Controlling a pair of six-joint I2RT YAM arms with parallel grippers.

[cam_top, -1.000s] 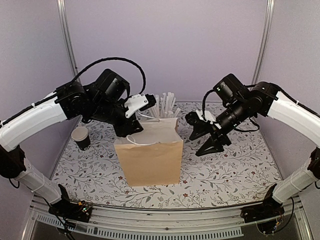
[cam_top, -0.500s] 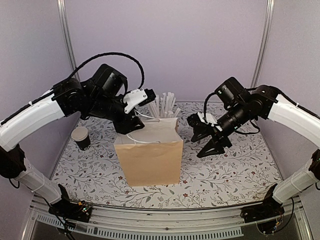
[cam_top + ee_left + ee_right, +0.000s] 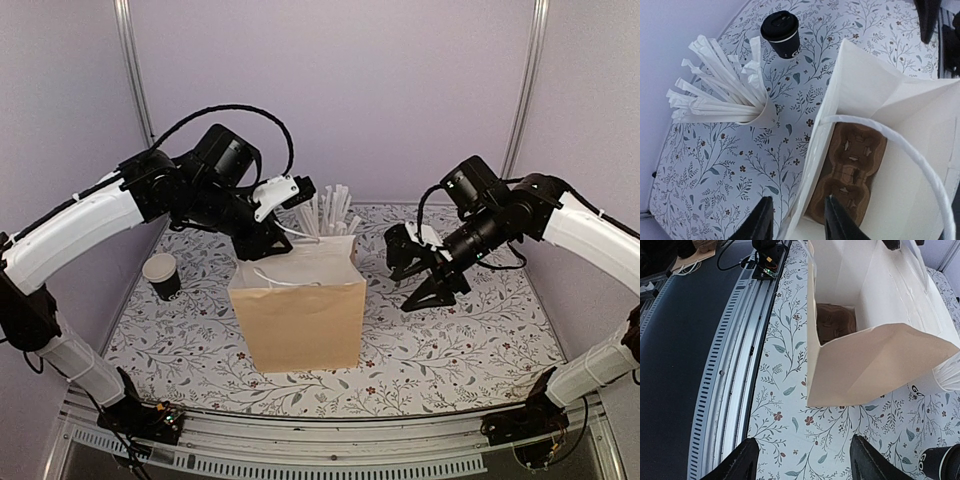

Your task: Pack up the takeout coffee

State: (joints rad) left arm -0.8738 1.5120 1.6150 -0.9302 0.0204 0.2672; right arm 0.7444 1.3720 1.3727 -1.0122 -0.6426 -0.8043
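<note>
A black paper cup with a black lid [image 3: 781,34] stands on the mat beyond the straws; its edge also shows in the right wrist view [image 3: 940,461]. A second black cup [image 3: 162,275], open with a white inside, stands at the far left. The paper bag [image 3: 300,310] stands open in the middle with the brown pulp carrier [image 3: 852,170] at its bottom. My left gripper [image 3: 797,206] is open and straddles the bag's back wall, one finger outside and one inside above the carrier. My right gripper [image 3: 418,275] is open and empty, hanging right of the bag.
A white cup of paper-wrapped straws [image 3: 752,112] stands just behind the bag. The bag's white handle [image 3: 920,160] loops across its opening. The metal rail [image 3: 735,365] runs along the table's near edge. Purple walls close in the back and sides.
My left gripper has lifted slightly at the bag's back edge. My right gripper has drifted a little to the right, away from the bag. The bag and cups have not moved.
</note>
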